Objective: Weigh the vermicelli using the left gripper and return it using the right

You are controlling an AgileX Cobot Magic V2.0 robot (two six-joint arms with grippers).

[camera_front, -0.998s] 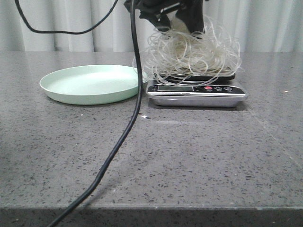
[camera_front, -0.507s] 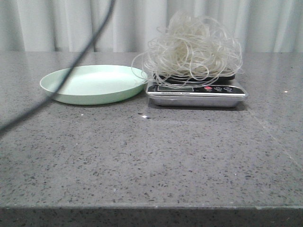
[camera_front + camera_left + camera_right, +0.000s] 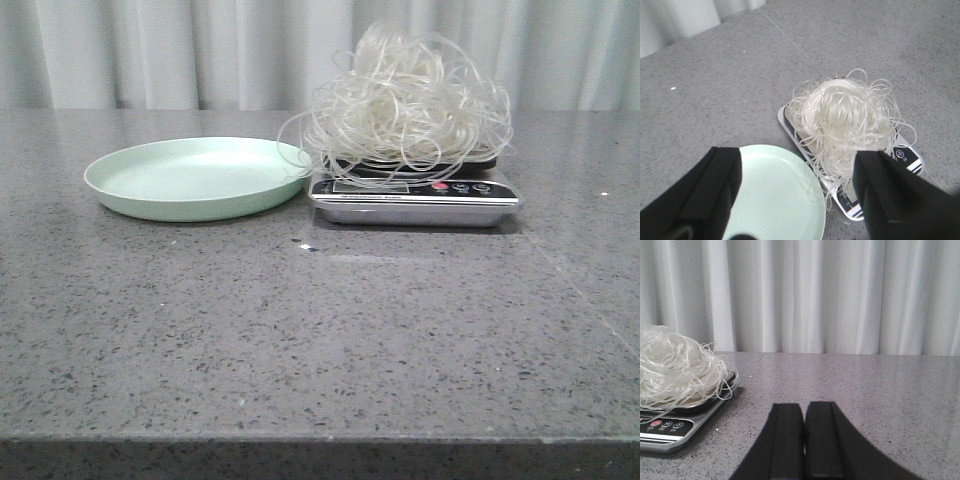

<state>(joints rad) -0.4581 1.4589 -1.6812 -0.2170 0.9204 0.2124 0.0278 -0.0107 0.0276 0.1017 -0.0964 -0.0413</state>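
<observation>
The left gripper (image 3: 797,200) is pulling away, jaws spread, leaving the fluffy white vermicelli tangle (image 3: 408,100) sitting on the silver scale (image 3: 415,198), while the right gripper (image 3: 804,445) is waiting, jaws pressed together.

vermicelli (image 3: 405,100): translucent, glossy | scale (image 3: 415,195): brushed metal (black top) | table (image 3: 320,330): speckled stone

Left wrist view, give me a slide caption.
Open left hand above vermicelli piled on the scale, beside an empty green plate.
</observation>
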